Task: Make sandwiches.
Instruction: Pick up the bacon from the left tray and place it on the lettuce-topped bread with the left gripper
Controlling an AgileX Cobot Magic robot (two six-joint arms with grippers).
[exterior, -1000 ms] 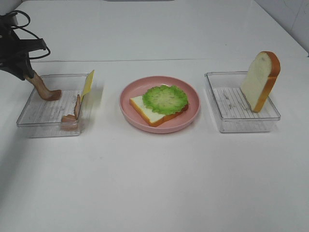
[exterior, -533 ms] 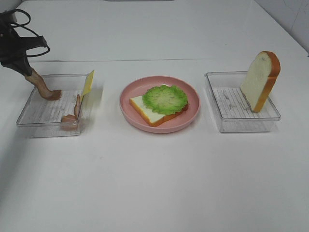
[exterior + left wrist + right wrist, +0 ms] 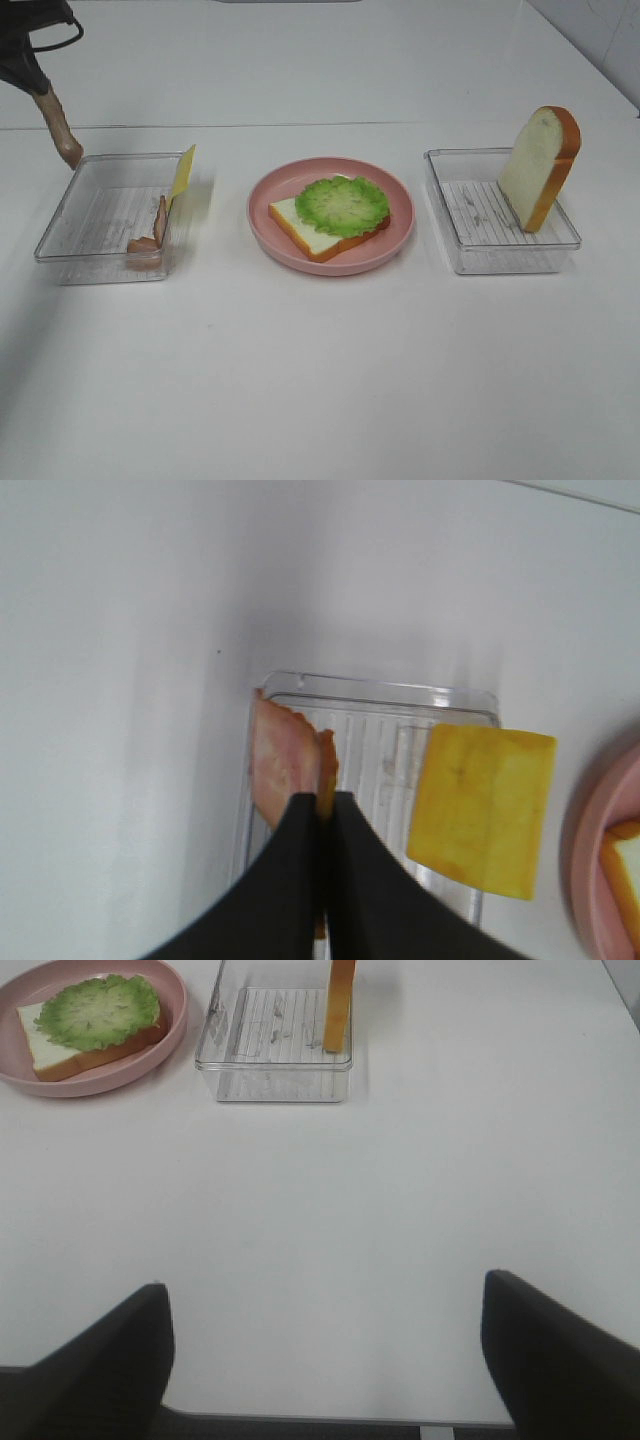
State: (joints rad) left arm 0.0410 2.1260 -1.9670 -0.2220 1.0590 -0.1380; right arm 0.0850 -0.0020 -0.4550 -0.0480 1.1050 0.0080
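On the pink plate (image 3: 268,196) lies the sandwich base, a bread slice (image 3: 300,228) topped with green lettuce (image 3: 343,205). High above the far left corner of the left clear tray (image 3: 60,240), my left gripper (image 3: 36,85) is shut on a brown bacon strip (image 3: 58,128) that hangs free. The left wrist view shows the black fingers (image 3: 290,880) pressed together on that bacon strip (image 3: 282,770). A second bacon strip (image 3: 152,235) and a yellow cheese slice (image 3: 182,173) lean in that tray. My right gripper (image 3: 325,1360) is open over bare table, holding nothing.
A second bread slice (image 3: 540,165) stands on edge in the right clear tray (image 3: 500,255). In the right wrist view that tray (image 3: 275,1070) and the plate (image 3: 175,1035) lie far ahead. White table surrounds everything.
My left gripper closed fully on the bacon strip and lifted it up out of the left tray, toward the far left. The right arm stayed put.
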